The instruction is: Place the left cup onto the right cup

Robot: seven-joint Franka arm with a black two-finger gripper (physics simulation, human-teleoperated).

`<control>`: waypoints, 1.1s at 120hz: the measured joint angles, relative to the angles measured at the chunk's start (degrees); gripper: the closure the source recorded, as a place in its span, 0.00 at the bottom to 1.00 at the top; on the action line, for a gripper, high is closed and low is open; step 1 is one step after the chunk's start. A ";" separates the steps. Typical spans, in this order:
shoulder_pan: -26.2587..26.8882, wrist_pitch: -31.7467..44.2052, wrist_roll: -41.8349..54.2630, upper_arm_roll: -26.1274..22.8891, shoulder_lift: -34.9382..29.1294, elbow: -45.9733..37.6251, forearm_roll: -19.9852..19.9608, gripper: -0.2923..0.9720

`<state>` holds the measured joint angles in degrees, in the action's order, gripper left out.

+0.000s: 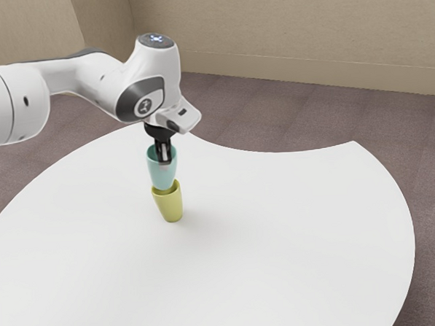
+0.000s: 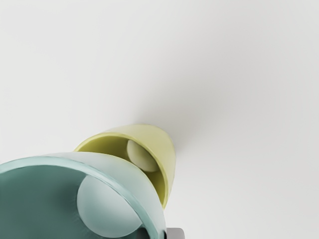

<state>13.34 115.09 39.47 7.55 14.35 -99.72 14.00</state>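
The gripper point(image 1: 162, 152) pinches the rim of the teal cup point(image 1: 162, 175), which stands upright, mouth up, its base just above the yellow cup point(image 1: 169, 203)

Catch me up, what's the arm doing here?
The arm's gripper grips the teal cup by its rim, holding it upright over the yellow cup on the table. The teal cup's base is just above the yellow cup's mouth. The gripper has not let go yet.
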 joint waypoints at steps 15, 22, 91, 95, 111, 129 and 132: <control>-0.11 0.06 -0.01 0.00 0.64 0.37 -0.09 0.85; -0.19 0.08 -0.01 0.00 1.00 0.51 -0.12 0.85; -0.68 0.32 0.08 0.00 3.26 1.34 -0.41 0.85; -0.68 0.35 0.08 0.00 3.30 1.34 -0.41 0.85; -0.68 0.42 0.12 0.00 3.55 1.34 -0.44 0.85; -0.72 0.45 0.19 0.00 3.61 1.34 -0.46 0.84; -0.74 0.43 0.22 0.00 3.61 1.34 -0.49 0.80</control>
<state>12.60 115.52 39.69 7.56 17.97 -98.37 13.51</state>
